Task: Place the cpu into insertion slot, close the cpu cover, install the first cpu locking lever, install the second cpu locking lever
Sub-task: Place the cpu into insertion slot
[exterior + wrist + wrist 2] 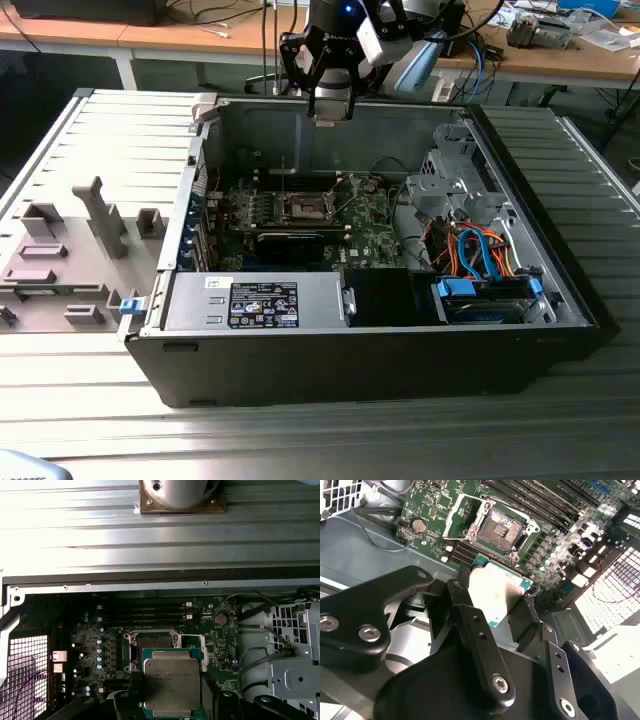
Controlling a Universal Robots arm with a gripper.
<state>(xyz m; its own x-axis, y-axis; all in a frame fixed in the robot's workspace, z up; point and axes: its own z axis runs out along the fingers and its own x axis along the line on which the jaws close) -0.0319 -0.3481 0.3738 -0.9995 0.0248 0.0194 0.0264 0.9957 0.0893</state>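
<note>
Second wrist view put the gripper [491, 611] nearest us, its black fingers [462, 605] clamped on opposite edges of the cpu [495, 587]. We judged that this grip by the rim held the chip level, metal top toward the wrist, underside free for seating. Beyond it lay the insertion slot [500, 527], bare and dark, well apart from the chip. The cpu cover [454, 516] looked swung up off the slot, presumably to leave the opening free, though we could not tell its angle. Farthest, in the exterior view, the gripper hung over the far wall of the open computer case [400, 140], high above the motherboard [370, 235].
</note>
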